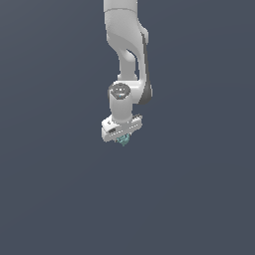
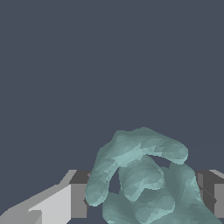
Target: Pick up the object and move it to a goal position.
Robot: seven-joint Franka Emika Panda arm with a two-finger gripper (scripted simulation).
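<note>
In the exterior view the white arm (image 1: 127, 55) comes down from the top edge of the frame, where its upper part is cut off, and ends near the frame's middle. The gripper (image 1: 123, 138) sits just below centre. Its fingers are hidden behind the white hand body, so their spacing is hard to read here. The object (image 1: 123, 140), a tiny teal speck, peeks out right under the hand; most of it is covered.

In the wrist view the object (image 2: 140, 175) is large: lumpy, pale teal, made of curled lobes, and cut off by the lower edge. A grey finger (image 2: 65, 199) stands close on one side and a darker finger (image 2: 212, 192) on the other, clenched on the object between them. The surroundings are plain slate-blue.
</note>
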